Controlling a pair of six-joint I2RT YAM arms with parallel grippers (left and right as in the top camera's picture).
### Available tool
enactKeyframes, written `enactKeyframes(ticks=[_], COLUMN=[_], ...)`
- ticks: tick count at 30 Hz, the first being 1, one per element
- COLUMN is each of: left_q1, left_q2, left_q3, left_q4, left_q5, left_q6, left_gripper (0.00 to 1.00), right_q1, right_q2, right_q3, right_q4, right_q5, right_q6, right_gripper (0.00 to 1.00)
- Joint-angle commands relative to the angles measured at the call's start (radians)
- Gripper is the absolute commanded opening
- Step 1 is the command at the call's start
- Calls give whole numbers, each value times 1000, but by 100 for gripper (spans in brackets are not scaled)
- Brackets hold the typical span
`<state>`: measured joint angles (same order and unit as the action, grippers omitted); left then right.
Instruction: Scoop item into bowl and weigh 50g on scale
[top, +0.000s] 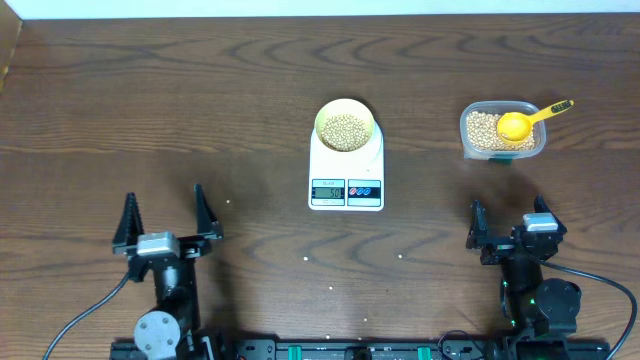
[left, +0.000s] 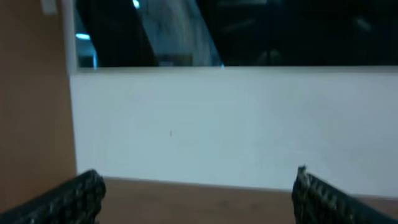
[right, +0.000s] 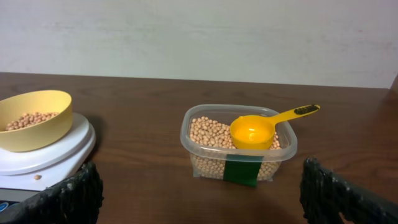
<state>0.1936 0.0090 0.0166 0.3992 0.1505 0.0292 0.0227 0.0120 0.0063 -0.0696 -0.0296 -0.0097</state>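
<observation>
Apparently the scooping stage is largely complete. The pale yellow bowl (right: 34, 127) is seated on the white digital scale (top: 346, 170) at the centre of the table (top: 150, 100), and a layer of soybeans (top: 345, 131) is contained in it. The display is lit, but its digits are too small to be read, so it cannot be confirmed that the target weight is reached. The yellow scoop (right: 252, 132) is laid in the clear plastic tub (right: 287, 149) (bowl end on the bean stock, handle over the rim), well apart from the scale. A few stray beans are scattered on the table in front of the scale. The left gripper (top: 164, 195) is still moving and the right gripper (top: 510, 208) is parked near the table's front edge, jaws fully spread, with nothing held. Only verification of the reading, and any correction by adding or removing beans, is judged to be left.
</observation>
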Motion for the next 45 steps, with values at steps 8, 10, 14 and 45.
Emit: enactKeyframes(ticks=[8, 10, 14, 45], left_q1=[-16, -16, -16, -16], left_q2=[-7, -7, -7, -8], left_q3=[-13, -13, -13, -13], left_q4=[-166, -243, -391, -455], left_q5=[-6, -6, -5, -6], left_q6=[-1, -1, -1, -1], left_gripper=[98, 98, 98, 98], right_q1=[-6, -6, -6, -6], right_q2=[-7, -7, -7, -6], right_q3=[-1, -1, -1, -1], right_q4=[-3, -3, -3, -3], right_q5=[0, 0, 0, 0], right_q6=[-10, -10, -10, -10], right_gripper=[99, 99, 99, 99])
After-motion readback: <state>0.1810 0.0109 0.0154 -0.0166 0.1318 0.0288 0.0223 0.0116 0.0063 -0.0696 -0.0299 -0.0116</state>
